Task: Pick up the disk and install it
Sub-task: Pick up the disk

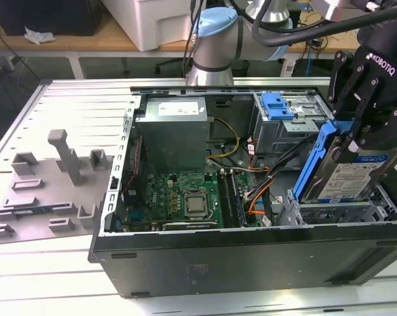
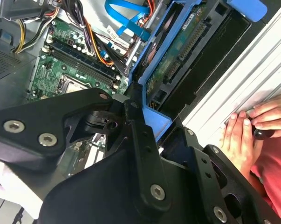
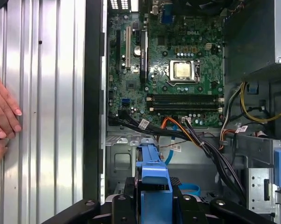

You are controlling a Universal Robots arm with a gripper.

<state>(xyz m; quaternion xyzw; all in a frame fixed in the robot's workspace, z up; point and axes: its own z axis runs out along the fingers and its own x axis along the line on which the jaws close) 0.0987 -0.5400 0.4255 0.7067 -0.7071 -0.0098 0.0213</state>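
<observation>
The nearest worry is the hand [image 3: 3,116] lying on the ribbed surface [image 3: 47,93] just outside the case [image 1: 251,253] wall. It's apart from the arm, but if the arm swings outward or the disk pops loose, that hand is close by.

Just inside that wall, in the corner on the exterior view's right, sits the grey cage [image 1: 330,214]. The disk [image 1: 346,178] is over it and tilted, with the low end down by the cage and the high end up in the gripper [image 1: 354,135]. The gripper is clamped on the blue carrier [image 1: 318,158] at that upper end. The disk isn't seated flat yet.

The main risk looks like jamming. At this angle a carrier edge could catch on the cage, and pushing harder might flex the plastic or twist the disk in the grip. It's also held by one end only, so a slip seems possible.

Right beside the cage, the cables [image 1: 261,191] run in a loose bundle. They could get pinched under the disk or dragged along with it.

Farther in, the board [image 1: 185,197] lies open, and a dropped disk sliding that way could knock it. The grey box [image 1: 172,135] and the bracket [image 1: 277,105] at the back are well apart from the disk and probably fine.
</observation>
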